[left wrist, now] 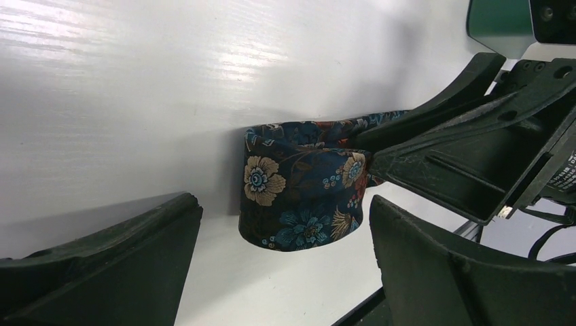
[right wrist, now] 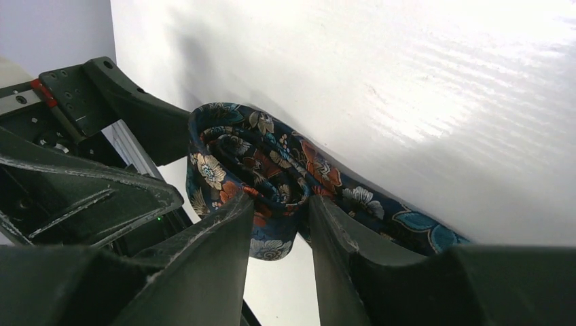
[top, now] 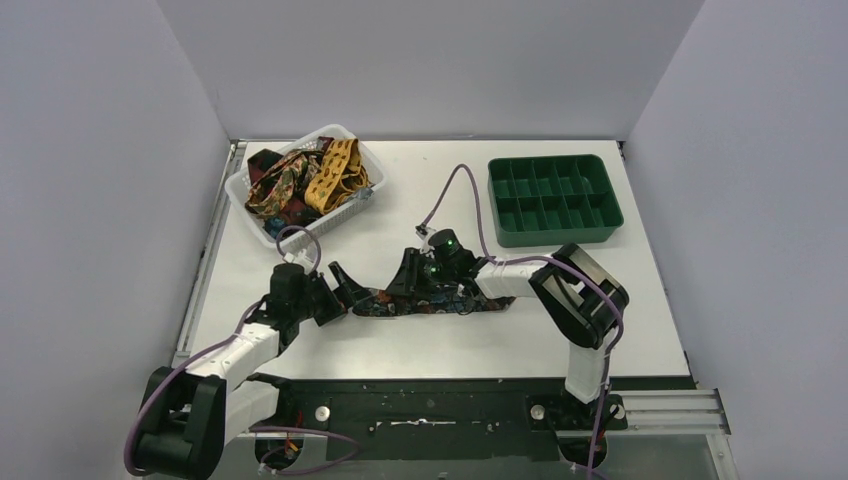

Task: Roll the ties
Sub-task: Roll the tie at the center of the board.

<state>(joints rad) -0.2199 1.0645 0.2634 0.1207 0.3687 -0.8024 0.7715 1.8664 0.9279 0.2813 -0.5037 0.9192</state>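
A dark floral tie [top: 440, 303] lies on the white table, partly rolled at its left end. The roll [left wrist: 302, 183] stands on edge in the left wrist view and also shows in the right wrist view [right wrist: 251, 153]. My right gripper [top: 412, 280] is shut on the roll, its fingers [right wrist: 204, 258] pinching the inner layers at the jaw gap [right wrist: 278, 214]. The flat tail [right wrist: 407, 217] runs off to the right. My left gripper [top: 350, 292] is open and empty just left of the roll, its fingers [left wrist: 102, 265] spread either side without touching it.
A white basket [top: 340, 132] at the back left holds several tangled ties [top: 300, 185], including a mustard-yellow one [top: 335, 175]. A green divided tray [top: 553, 200] stands at the back right. A purple cable [top: 470, 195] arcs over the table behind my right arm.
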